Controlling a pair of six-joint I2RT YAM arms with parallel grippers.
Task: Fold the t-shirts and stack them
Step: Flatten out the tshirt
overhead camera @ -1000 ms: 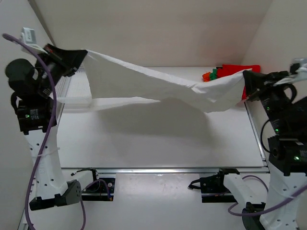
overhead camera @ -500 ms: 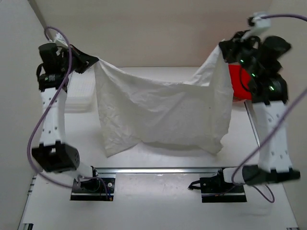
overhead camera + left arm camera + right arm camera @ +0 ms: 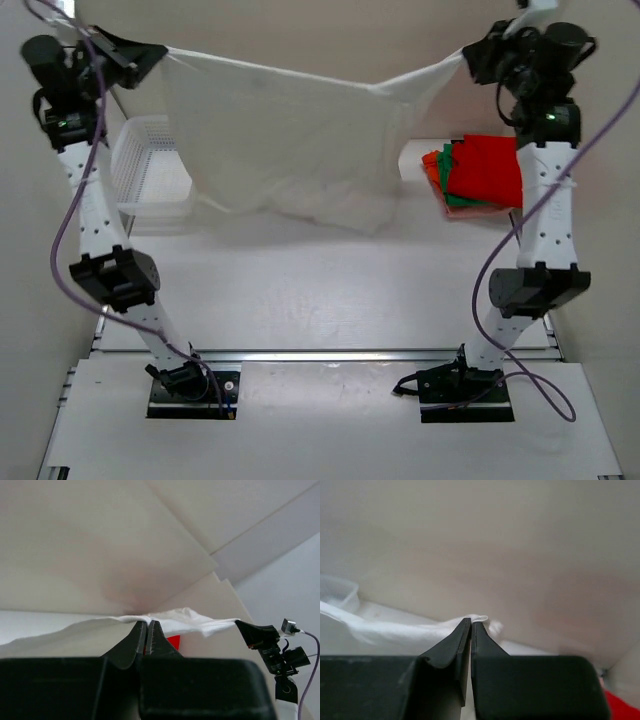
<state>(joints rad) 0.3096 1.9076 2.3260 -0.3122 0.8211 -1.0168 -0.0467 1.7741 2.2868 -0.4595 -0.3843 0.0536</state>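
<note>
The large white t-shirt (image 3: 290, 140) hangs spread in the air between both raised arms, its lower edge just above the table. My left gripper (image 3: 160, 52) is shut on its upper left corner; in the left wrist view (image 3: 147, 622) the cloth (image 3: 190, 620) runs off from the closed tips. My right gripper (image 3: 466, 55) is shut on the upper right corner; in the right wrist view (image 3: 471, 621) the cloth (image 3: 395, 630) trails left. A stack of red (image 3: 490, 165), green (image 3: 447, 170) and orange (image 3: 434, 172) shirts lies at the back right.
A white mesh basket (image 3: 145, 175) stands at the back left, partly behind the hanging shirt. The table (image 3: 330, 290) lies below. Walls close in on the left, back and right.
Both arms moved back, still high, and stretched the white shirt out between them, lifting its lower edge off the front of the table toward the back. The folded stack is now uncovered.
</note>
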